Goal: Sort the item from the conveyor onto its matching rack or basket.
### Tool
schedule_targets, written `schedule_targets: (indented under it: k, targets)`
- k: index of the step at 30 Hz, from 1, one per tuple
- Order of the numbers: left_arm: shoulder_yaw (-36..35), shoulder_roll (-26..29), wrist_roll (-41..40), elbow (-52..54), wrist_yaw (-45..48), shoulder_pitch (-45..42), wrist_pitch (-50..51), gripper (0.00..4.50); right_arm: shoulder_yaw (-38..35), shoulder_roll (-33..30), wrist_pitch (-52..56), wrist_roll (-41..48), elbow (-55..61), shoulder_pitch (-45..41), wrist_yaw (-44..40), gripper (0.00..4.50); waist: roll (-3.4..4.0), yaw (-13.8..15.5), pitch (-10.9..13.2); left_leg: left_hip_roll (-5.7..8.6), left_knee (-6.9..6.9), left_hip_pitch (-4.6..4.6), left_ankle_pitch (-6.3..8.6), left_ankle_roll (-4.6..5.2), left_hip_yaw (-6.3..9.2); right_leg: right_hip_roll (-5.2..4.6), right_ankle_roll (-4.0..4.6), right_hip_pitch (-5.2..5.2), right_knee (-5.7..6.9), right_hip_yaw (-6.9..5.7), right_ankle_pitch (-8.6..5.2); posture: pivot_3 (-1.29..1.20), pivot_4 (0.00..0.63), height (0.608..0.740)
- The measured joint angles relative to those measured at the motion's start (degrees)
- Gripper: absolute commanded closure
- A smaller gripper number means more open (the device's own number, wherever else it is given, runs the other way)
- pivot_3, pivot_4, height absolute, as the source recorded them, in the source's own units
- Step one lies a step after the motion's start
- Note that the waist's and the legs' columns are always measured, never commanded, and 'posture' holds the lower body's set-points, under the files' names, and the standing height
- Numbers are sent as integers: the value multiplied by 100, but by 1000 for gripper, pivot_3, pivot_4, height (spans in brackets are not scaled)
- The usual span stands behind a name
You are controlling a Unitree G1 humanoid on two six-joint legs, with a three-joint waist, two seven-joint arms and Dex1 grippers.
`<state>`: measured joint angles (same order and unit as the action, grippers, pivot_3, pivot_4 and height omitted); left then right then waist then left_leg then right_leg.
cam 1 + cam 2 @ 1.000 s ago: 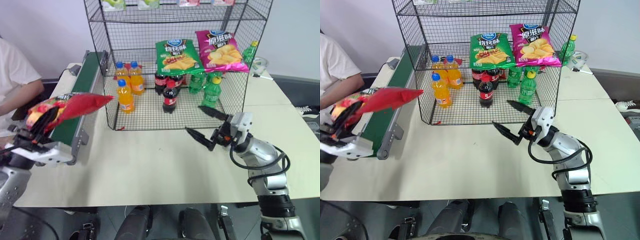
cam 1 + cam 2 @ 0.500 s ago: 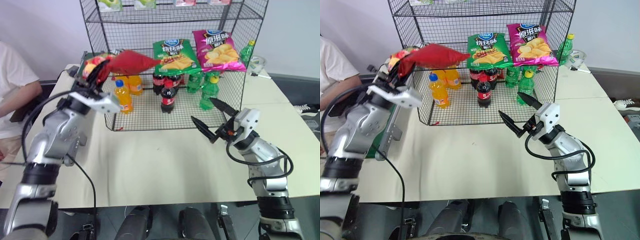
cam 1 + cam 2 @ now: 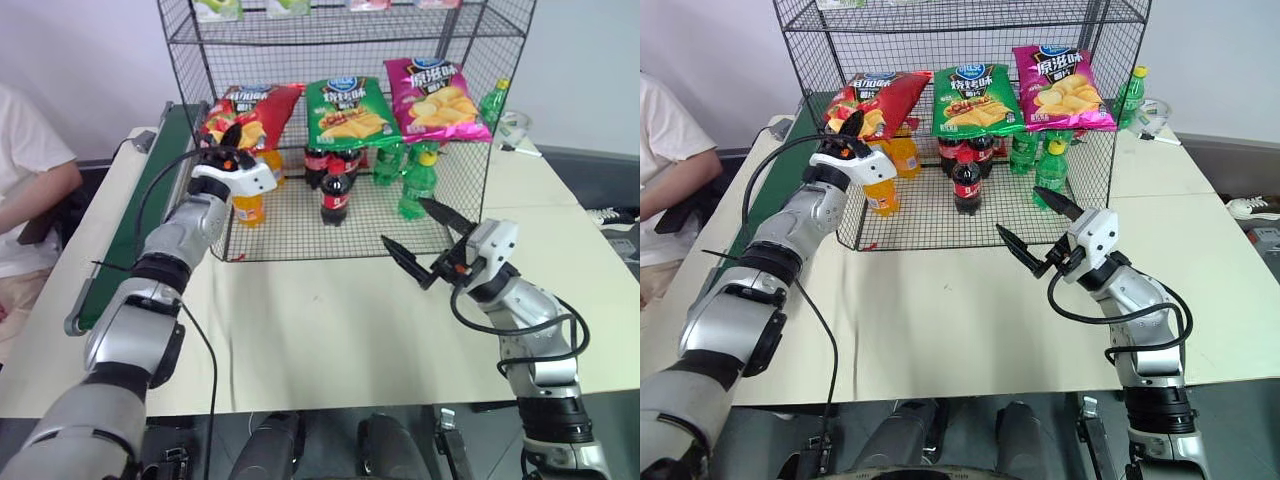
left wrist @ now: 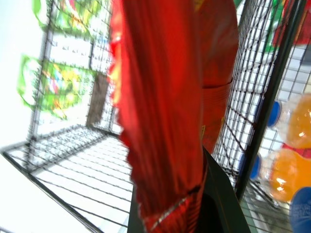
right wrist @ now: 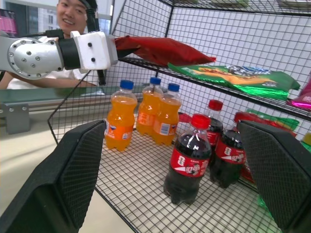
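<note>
Pale desk (image 3: 330,320) under a plain light wall, carrying the tall black wire rack (image 3: 350,130) and, beside it on the robot's left, the dark-green conveyor (image 3: 135,220).

Left claw (image 3: 228,140) raised at the rack's left front corner, clamped shut on the lower end of the red crisp bag (image 3: 250,112). Bag runs up and away from that claw onto the middle shelf; long axis follows the claw's pointing line, front to back of the shelf, blue logo at the far end. Seen from the right wrist, bag lies nearly level over the shelf wire, gripped tail overhanging the front edge. Full rest on the wire not confirmed.

Immediately right of the held bag: green bag (image 3: 350,108), then pink bag (image 3: 435,97), same shelf, same slant. Below the left claw, on the bottom tier: orange bottles (image 3: 250,195), cola bottles (image 3: 338,190), green bottles (image 3: 420,180).

Right claw (image 3: 425,240) spread wide, empty, high over the desk before the rack's right half, well apart from the bag. Left arm plainly the nearer.

Judgement: placement stage; bag matched to the crisp row. Release calls for the bag lying squarely beside the green bag. Risk: tail sliding off the front edge.

Person's arm (image 3: 30,195) at the conveyor's far side.
</note>
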<state>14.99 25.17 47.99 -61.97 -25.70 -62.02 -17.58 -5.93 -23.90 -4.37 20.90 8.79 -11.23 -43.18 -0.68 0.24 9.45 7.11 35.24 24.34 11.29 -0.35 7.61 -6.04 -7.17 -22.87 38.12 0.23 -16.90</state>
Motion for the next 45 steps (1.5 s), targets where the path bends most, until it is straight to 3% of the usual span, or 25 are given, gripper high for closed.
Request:
schedule_targets:
  k: [10,13,21,28,36,41,45]
  targets:
    - [171,-413,-416,-970,-73,-600,305,4441,4,-16,25,-49,7,-5,36,0,-1,-2,0,1,2,1,0,0,0,0,-1,1,0,0,0,0,150,740]
    - [124,-449,-705,-1009,103,-701,236,3633,4,-19,28,-54,7,-19,57,0,-2,0,0,1,3,1,0,-1,0,0,-1,1,1,0,0,0,150,740]
    - [179,-305,-920,-846,94,-848,66,22,9,-33,32,-61,7,-27,58,0,-5,48,-3,2,15,-5,-1,-1,2,0,-2,14,5,-2,1,0,150,740]
    - [105,40,-1267,429,630,-96,-99,22,10,-79,36,-59,12,-20,53,0,-3,19,-4,1,15,-4,-2,-3,3,0,-3,11,6,1,2,0,150,740]
    - [-139,470,-1374,3454,1693,1673,728,22,115,-79,29,-59,-26,-106,-20,0,0,-5,-6,-1,12,-4,-2,-4,2,2,-1,6,7,10,2,0,150,740]
    - [-441,641,-1413,4836,2254,2327,1226,22,118,-94,24,-56,-56,-120,-81,0,1,0,-6,-2,12,-3,-3,-4,2,3,0,4,6,14,3,0,150,740]
    - [-888,820,-1937,6036,2851,3280,1331,22,81,-229,20,-33,-68,-76,-184,0,6,-21,-9,-4,2,-4,-3,-5,-4,4,1,-2,4,29,3,0,150,740]
